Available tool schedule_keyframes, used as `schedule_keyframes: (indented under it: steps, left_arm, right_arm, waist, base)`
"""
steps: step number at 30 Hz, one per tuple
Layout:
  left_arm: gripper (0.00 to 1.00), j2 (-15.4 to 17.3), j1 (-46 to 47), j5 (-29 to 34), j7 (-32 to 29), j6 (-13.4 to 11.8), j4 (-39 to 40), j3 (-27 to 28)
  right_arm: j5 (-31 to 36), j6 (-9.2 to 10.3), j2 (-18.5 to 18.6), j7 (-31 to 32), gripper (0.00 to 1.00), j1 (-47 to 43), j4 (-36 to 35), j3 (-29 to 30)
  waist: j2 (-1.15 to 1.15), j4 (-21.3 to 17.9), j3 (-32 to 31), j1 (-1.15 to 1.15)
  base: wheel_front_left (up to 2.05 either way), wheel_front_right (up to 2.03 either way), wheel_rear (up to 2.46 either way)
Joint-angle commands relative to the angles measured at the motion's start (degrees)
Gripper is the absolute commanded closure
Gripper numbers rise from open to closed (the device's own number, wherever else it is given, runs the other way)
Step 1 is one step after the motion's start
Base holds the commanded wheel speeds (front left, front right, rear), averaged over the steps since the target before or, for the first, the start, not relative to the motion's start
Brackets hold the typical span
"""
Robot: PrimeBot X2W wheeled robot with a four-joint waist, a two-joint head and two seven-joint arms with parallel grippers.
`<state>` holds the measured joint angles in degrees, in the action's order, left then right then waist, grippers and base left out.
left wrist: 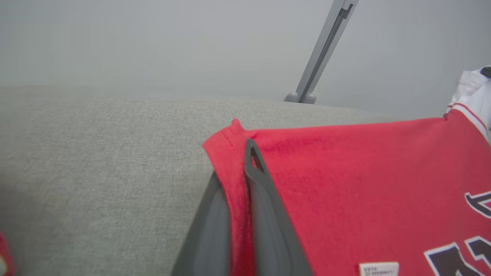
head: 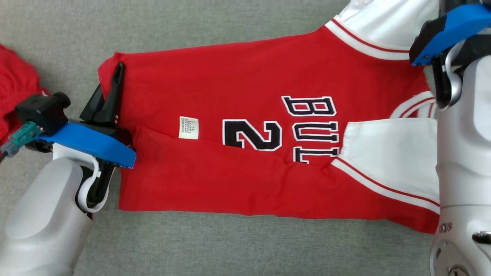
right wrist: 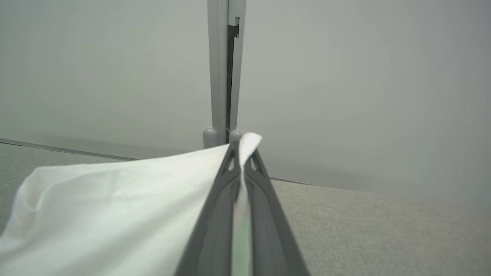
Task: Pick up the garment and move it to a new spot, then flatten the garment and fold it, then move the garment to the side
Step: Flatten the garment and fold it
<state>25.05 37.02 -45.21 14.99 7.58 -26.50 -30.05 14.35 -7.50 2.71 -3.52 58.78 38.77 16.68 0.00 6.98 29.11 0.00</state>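
Jersey (head: pixel 245 76), red with white sleeves, lies flat on the grey surface (head: pixel 230 245). Its long axis runs left to right across the robot, hem at the left and shoulders at the right. The near long edge is folded up to the middle. Left gripper (left wrist: pixel 236 161) has its jaws shut on the far hem corner. The right gripper (right wrist: pixel 239 147) has its jaws closed on white sleeve cloth at the far right. With each arm on its own far corner, the next fold likely draws that edge toward the robot. Another red garment (head: pixel 15 88) lies well left.
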Motion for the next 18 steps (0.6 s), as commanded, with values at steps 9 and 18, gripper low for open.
schedule_keyframes:
  steps: [9, 18]
  left_arm:
    - [1.00, 1.7, -5.5, 1.6, 0.3, -0.2, -3.6, 0.9]
    - [1.00, 0.5, -15.3, 3.5, 0.2, -0.2, -7.8, 3.7]
  right_arm:
    - [-12.1, 0.01, 0.3, -8.3, 1.00, -10.4, 4.0, -7.6]
    - [-24.6, 0.02, 0.3, -11.4, 1.00, -25.8, 3.1, -14.9]
  waist:
    - [0.00, -6.7, -7.1, 0.00]
    - [0.00, -9.6, -13.1, 0.00]
  base:
    - [0.00, 0.00, 0.00]
    - [0.00, 0.00, 0.00]
